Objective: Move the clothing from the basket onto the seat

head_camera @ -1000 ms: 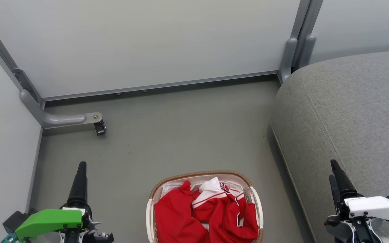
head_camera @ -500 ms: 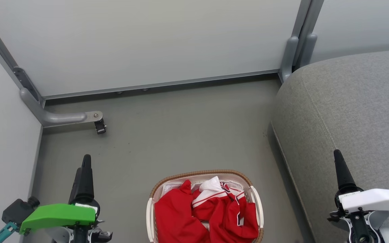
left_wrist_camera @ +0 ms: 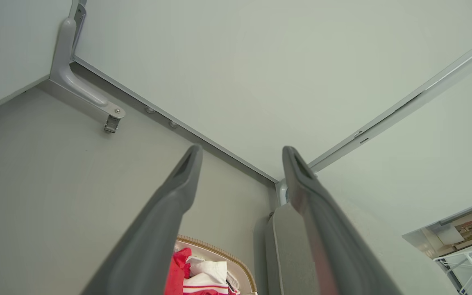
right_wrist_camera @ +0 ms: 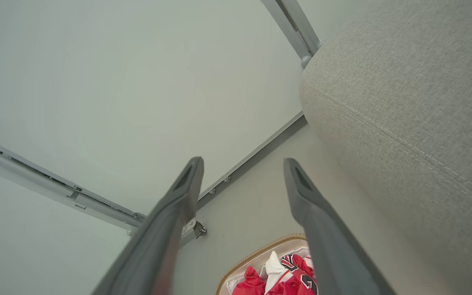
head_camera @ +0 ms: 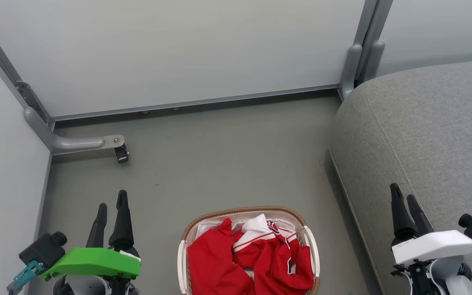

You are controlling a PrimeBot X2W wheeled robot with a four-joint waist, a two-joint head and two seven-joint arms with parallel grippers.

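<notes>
Clothing (head_camera: 252, 258): red garments with white and black trim, which you find crumpled in a heap inside the basket (head_camera: 244, 210). Its brown woven rim and white liner show. The basket stands on the grey floor (head_camera: 219, 155). The grey seat (head_camera: 424, 123) is to your right, apart from it. A caster foot (head_camera: 117, 149) sits far left. Your left tool (head_camera: 112, 198) and right tool (head_camera: 402, 191) flank the basket, fingers spread, holding nothing.

Grey floor (head_camera: 219, 155), walled by pale panels (head_camera: 178, 53). Standing on it: a white basket (head_camera: 240, 211) with a brown woven rim, centre; a grey sofa seat (head_camera: 424, 131), right, apart from the basket; a metal foot (head_camera: 80, 143), far left.
</notes>
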